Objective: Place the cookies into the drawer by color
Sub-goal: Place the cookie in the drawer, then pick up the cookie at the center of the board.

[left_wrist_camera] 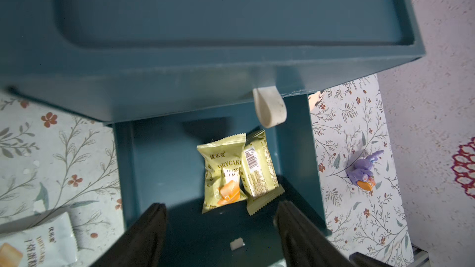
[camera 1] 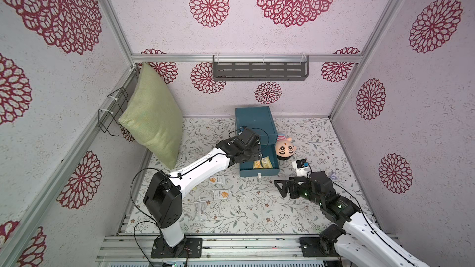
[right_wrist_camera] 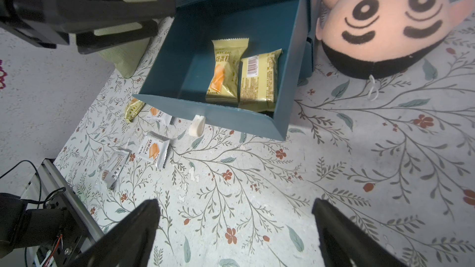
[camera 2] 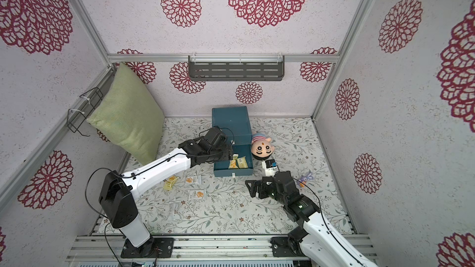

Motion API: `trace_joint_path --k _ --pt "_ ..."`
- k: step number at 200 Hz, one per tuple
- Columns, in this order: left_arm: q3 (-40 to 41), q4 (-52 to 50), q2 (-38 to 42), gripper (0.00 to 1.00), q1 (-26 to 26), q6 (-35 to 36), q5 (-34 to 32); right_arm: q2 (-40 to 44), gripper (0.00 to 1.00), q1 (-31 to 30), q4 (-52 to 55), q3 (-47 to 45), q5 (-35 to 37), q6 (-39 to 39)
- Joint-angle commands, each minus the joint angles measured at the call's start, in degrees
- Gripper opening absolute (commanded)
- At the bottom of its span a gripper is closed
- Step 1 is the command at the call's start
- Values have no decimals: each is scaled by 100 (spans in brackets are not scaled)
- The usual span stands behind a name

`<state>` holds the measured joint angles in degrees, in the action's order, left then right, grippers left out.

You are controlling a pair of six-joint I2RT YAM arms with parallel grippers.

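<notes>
We log: left claw point(left_wrist_camera: 222, 205) wide, empty, above pulled-out drawer point(camera 1: 259, 172) | yellow cookie packets point(camera 1: 266, 162) lie by its 3 o'clock wall, 9 o'clock half free | right claw point(right_wrist_camera: 235, 201) wide over floral counter point(camera 1: 257, 209), 4 o'clock of drawer | white cookie packets point(camera 1: 217, 180) at 8 o'clock.

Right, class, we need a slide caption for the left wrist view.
Open left claw poised over the pulled-out teal drawer, two yellow cookies lying side by side inside.

Pale walls point(camera 1: 159, 21) with crimson rosettes enclose a leaf-print floor point(camera 1: 257, 206), green cushion point(camera 1: 151, 116) and grey slotted shelf point(camera 1: 259, 70).
</notes>
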<state>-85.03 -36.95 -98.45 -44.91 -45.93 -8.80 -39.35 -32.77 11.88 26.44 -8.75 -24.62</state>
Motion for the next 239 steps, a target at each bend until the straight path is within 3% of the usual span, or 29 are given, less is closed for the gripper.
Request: trace_joint_path --k 1,42,124,149,195,239 --pt "334 -84 604 83 -36 72 -422 112 99 22 -72 50 49 -34" --pt "1492 -188 1594 100 274 -93 -924 182 99 24 -62 55 -12 8" --pt "3603 -131 2775 97 2016 -293 -745 226 99 22 -105 -33 -200 61" --pt "4079 204 2754 97 2707 -277 -313 202 99 24 -114 -24 -216 58" --pt "4396 893 2253 98 3449 -76 254 235 99 23 -89 -33 -215 61" --pt "4356 1434 1382 97 3802 167 946 235 99 23 -89 -29 -217 68"
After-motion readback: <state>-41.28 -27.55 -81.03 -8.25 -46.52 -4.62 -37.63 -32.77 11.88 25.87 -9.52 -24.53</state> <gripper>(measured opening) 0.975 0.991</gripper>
